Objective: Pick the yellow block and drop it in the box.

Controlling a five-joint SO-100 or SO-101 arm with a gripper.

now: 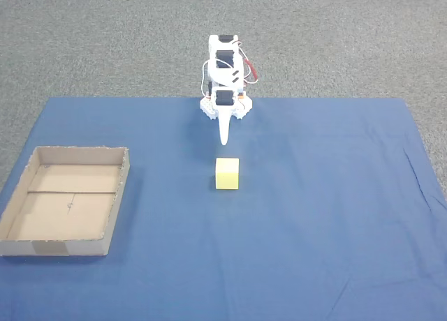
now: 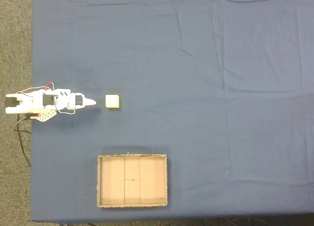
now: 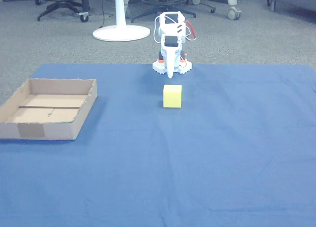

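The yellow block [image 1: 228, 173] [image 2: 112, 101] [image 3: 172, 96] rests on the blue cloth, just in front of the folded white arm. My gripper [image 1: 224, 139] [image 2: 93, 102] [image 3: 170, 75] tapers to a single point aimed at the block, a short gap away from it. Its fingers are together and hold nothing. The box [image 1: 56, 247] [image 2: 147, 179] [image 3: 49, 130], a shallow brown cardboard tray with a seam across its floor, lies empty off to the left in the fixed view from the front, well apart from the block.
A blue cloth [image 1: 328, 216] covers the table, with grey carpet [image 1: 84, 42] beyond it. The arm's base [image 1: 223, 106] sits at the cloth's far edge, with wires [image 2: 22, 132] trailing off. A white pedestal [image 3: 121, 32] and chair legs [image 3: 59, 7] stand behind.
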